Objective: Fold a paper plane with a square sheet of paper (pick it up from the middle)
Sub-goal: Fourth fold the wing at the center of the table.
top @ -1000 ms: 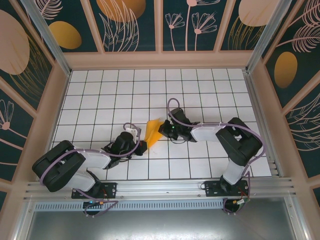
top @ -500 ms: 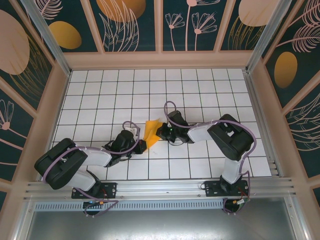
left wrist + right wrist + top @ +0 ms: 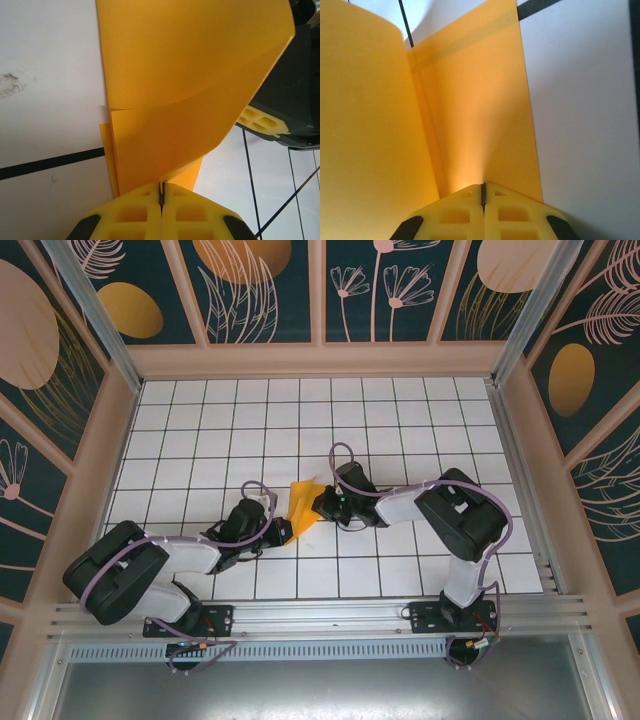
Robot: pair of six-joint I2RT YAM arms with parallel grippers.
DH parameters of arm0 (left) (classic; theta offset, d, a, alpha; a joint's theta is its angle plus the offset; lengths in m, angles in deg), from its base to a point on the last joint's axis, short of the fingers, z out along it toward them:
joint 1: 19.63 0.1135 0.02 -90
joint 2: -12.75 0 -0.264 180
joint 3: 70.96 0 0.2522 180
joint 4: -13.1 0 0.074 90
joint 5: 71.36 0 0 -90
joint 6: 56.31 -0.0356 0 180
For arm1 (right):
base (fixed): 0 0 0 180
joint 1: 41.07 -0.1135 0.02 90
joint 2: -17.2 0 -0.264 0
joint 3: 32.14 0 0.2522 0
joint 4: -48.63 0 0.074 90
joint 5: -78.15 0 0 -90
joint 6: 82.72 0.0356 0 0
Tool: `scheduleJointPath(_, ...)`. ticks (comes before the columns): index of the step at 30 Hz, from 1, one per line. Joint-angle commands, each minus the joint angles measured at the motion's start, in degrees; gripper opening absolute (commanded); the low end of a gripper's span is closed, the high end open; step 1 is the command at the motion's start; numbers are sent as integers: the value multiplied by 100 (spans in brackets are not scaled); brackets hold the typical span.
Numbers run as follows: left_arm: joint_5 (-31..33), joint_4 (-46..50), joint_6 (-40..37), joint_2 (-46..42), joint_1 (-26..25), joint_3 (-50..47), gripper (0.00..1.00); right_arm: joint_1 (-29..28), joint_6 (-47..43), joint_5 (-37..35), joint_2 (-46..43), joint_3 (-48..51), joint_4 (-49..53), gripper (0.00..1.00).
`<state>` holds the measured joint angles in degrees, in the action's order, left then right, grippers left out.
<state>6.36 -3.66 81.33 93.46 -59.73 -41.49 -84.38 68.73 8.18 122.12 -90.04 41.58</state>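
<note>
The square sheet of paper (image 3: 303,504) is orange-yellow, folded into layers with a crease, and stands partly lifted off the white grid table between the two arms. My left gripper (image 3: 284,531) is shut on its near lower edge; in the left wrist view the yellow fingertips (image 3: 161,189) pinch the sheet (image 3: 190,75) where its layers meet. My right gripper (image 3: 321,505) is shut on the opposite edge; in the right wrist view the sheet (image 3: 470,110) rises from the closed tips (image 3: 483,189) and curls over on the left. The right gripper's yellow finger (image 3: 262,121) shows behind the paper.
The white grid table (image 3: 200,430) is walled by wooden-framed dark panels with orange ovals (image 3: 130,308). An aluminium rail (image 3: 320,615) runs along the near edge, with both arm bases bolted to it.
The right arm has drawn in slightly to the left, its gripper still holding the paper. The left arm's elbow has swung slightly left. The paper stays pinched between both grippers.
</note>
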Motion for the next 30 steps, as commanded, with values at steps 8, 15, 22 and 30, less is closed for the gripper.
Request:
scheduleJointPath(8,-258,197,97,-156,24,264,15,-133,-133,-55,96,-155,651,0)
scheduleJointPath(15,-129,239,193,-161,20,281,18,-154,-159,-69,150,-192,725,0)
scheduleJointPath(22,-108,446,138,-294,28,330,26,-195,-220,-87,208,-323,887,0)
scheduleJointPath(30,-204,567,88,-232,26,341,11,-204,-230,-98,204,-343,921,1)
